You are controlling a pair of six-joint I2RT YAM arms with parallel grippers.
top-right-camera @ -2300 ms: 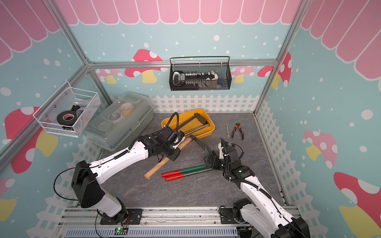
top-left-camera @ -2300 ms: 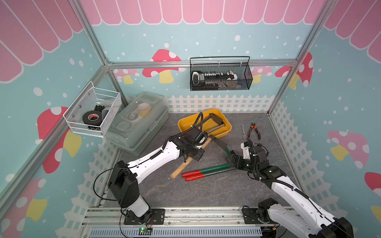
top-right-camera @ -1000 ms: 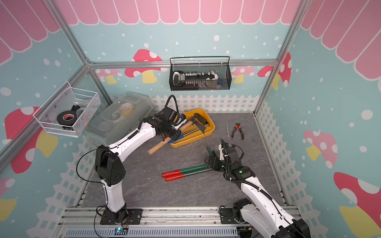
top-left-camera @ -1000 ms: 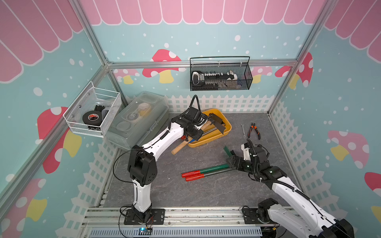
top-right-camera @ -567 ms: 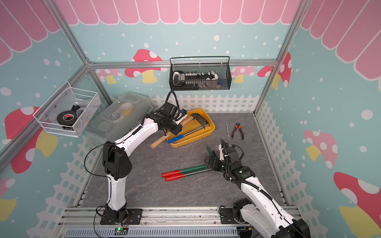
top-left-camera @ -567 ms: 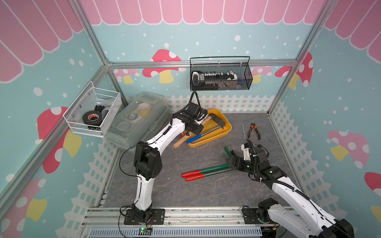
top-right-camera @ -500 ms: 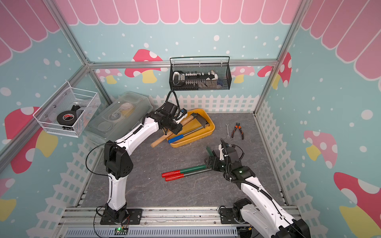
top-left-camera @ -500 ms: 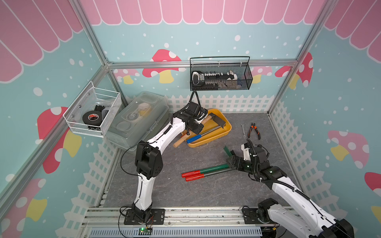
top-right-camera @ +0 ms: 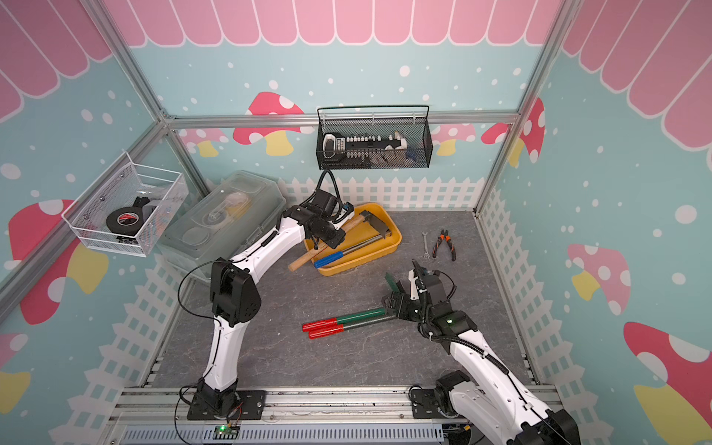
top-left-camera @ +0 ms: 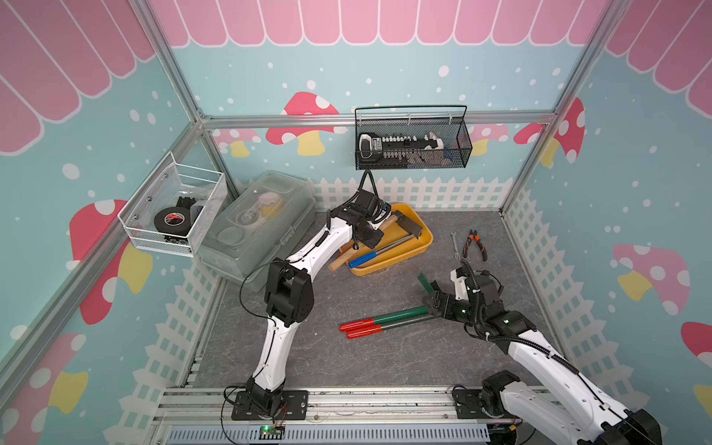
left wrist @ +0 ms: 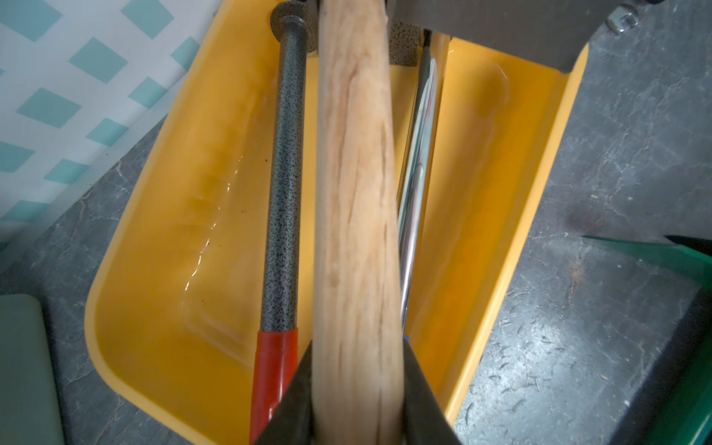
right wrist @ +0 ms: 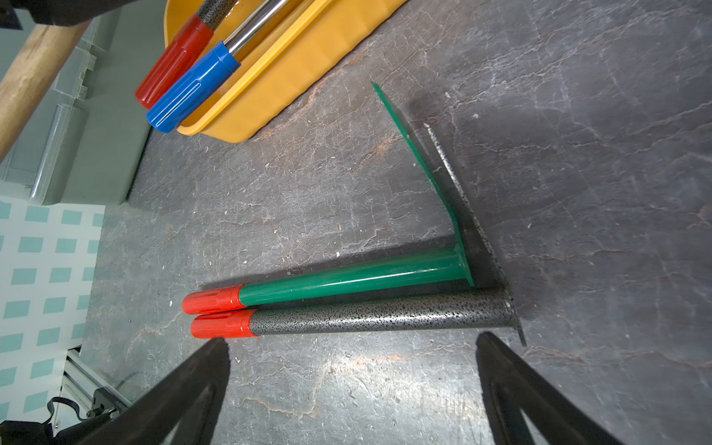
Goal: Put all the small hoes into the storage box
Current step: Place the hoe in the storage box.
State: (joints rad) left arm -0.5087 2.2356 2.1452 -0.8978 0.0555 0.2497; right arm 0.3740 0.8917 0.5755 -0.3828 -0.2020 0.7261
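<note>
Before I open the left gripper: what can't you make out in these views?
Small hoe head: left wrist view, cut off by the top edge; contact with the storage box floor unclear.
Left gripper fingertips: top views, hidden under its own wrist.
Black mesh basket contents: top views, too small.

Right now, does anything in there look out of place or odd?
Yes: the hoe looks too long for the yellow tray. Gripped by the left end effector, its wooden handle juts out past the rim. A blue tool overhangs that end too.
</note>
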